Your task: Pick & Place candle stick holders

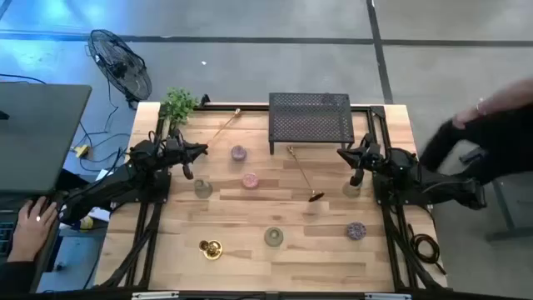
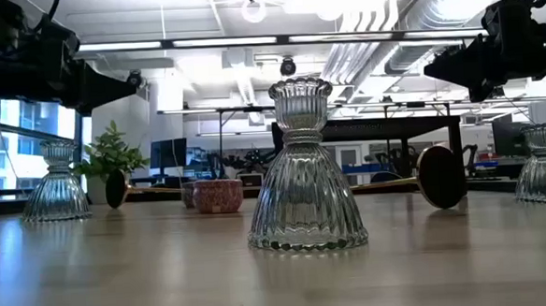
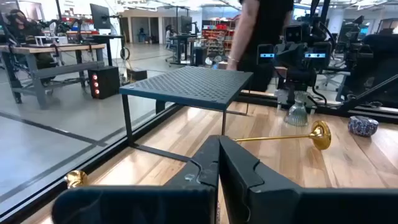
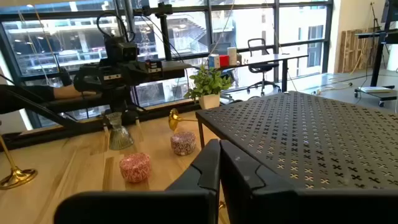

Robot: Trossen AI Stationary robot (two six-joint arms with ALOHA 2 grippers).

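Two tall brass sticks lie on their sides on the table, one near the plant [image 1: 223, 125] and one in the middle [image 1: 304, 173]. Pink and purple cups [image 1: 238, 153] [image 1: 250, 180] [image 1: 356, 231] stand upright, as do clear glass holders [image 1: 203, 188] [image 1: 352, 188] [image 1: 273, 237]. A short gold holder [image 1: 210, 248] sits near the front edge. My left gripper [image 1: 188, 171] is shut and empty above the table's left side; its wrist view shows the fingers together [image 3: 219, 168]. My right gripper [image 1: 358, 173] is shut and empty above the right side [image 4: 219, 163].
A black mesh rack [image 1: 308, 117] stands at the far middle and a small potted plant [image 1: 177, 104] at the far left corner. A person [image 1: 491, 117] leans in beyond the table's right edge. A hand [image 1: 33, 221] rests at a laptop on the left.
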